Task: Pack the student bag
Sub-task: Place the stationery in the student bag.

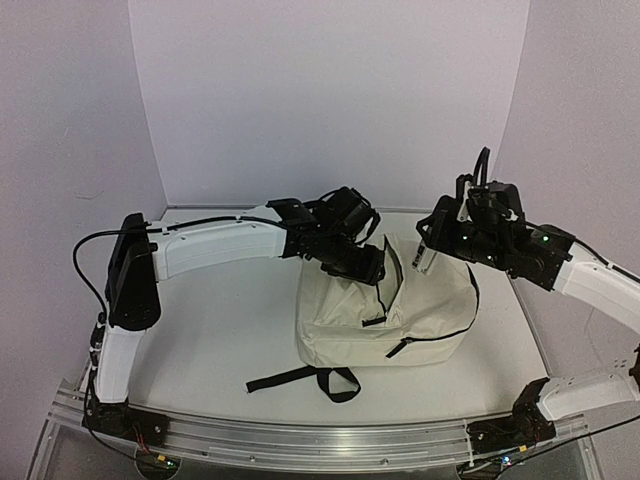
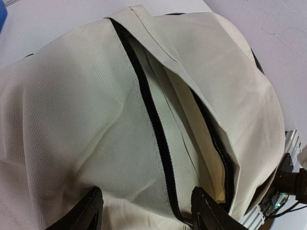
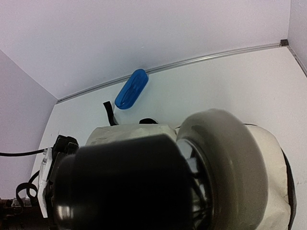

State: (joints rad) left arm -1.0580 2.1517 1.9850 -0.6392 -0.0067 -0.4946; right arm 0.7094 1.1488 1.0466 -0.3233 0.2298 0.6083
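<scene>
Bag (image 1: 400, 310): on the table (image 1: 220, 320), straps (image 1: 300, 378) toward the arms, mouth gaping for loading.
Left gripper (image 2: 146, 208): wide, straddling the zip (image 2: 153, 115), seemingly to spread the mouth.
Right gripper (image 1: 428, 255): raised at the far right corner; grip unclear.

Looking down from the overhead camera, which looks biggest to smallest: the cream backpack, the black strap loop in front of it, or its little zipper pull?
1. cream backpack, by far the largest
2. black strap loop, long but thin
3. zipper pull, a tiny dark tab
</scene>
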